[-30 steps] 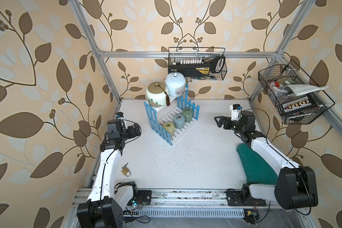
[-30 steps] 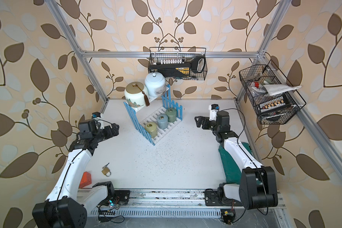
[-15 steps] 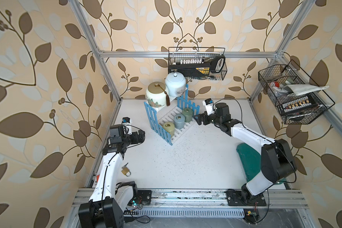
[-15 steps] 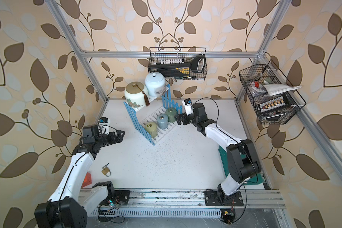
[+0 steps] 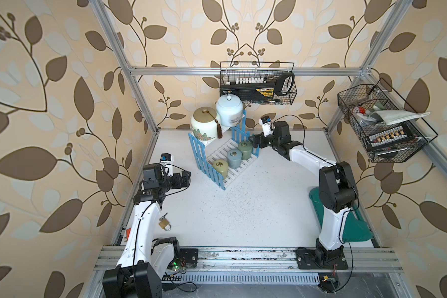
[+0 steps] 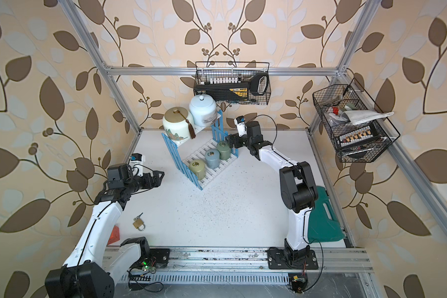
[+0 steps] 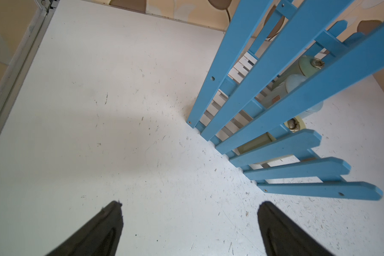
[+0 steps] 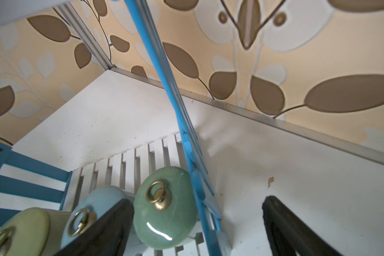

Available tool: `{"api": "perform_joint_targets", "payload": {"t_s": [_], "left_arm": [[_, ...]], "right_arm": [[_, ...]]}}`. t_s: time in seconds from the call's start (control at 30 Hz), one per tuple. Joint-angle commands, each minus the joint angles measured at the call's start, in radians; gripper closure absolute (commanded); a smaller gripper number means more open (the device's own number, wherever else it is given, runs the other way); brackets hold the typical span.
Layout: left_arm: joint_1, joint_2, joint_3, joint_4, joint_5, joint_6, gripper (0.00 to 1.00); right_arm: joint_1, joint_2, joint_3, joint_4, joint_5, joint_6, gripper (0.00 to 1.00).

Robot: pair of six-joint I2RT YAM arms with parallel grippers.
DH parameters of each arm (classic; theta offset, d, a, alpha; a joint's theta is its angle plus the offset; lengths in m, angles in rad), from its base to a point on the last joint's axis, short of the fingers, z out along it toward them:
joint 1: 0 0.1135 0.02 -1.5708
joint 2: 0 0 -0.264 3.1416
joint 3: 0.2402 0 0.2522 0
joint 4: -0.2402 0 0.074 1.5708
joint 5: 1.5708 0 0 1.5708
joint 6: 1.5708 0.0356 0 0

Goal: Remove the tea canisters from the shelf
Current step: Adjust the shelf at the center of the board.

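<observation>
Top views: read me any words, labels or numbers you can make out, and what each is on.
No text reads clearly.
Yellow label on the black case in the back wire basket: print too small.
White marking on the left arm: too small.

On the upper tier of the blue-and-white slatted shelf (image 5: 203, 157), the cream ceramic jar (image 5: 204, 125) sits left of the pale-blue ceramic jar (image 5: 229, 109); 3 small ceramic cylinders (image 5: 234, 158) line the lower tier.
</observation>
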Motion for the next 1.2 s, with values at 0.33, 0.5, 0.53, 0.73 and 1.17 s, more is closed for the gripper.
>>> {"api": "perform_joint_targets", "payload": {"t_s": [0.33, 0.5, 0.53, 0.73, 1.17], "left_arm": [[0.000, -0.033, -0.003, 0.029, 0.042, 0.020, 0.01], [0.000, -0.039, 0.004, 0.024, 0.043, 0.024, 0.01], [-0.001, -0.042, -0.002, 0.033, 0.040, 0.024, 0.01], [-0.003, -0.039, 0.009, 0.019, 0.046, 0.027, 0.01], [-0.017, -0.040, 0.021, 0.005, 0.068, 0.036, 0.01]], "right_arm": [[-0.002, 0.141, 0.142, -0.068, -0.049, -0.017, 0.38], [-0.002, 0.150, 0.139, -0.077, -0.076, -0.001, 0.69], [-0.002, 0.150, 0.138, -0.083, -0.079, -0.001, 0.74], [-0.001, 0.125, 0.088, -0.073, -0.079, -0.002, 1.00], [-0.002, -0.038, -0.142, 0.009, 0.032, 0.058, 1.00]]}}
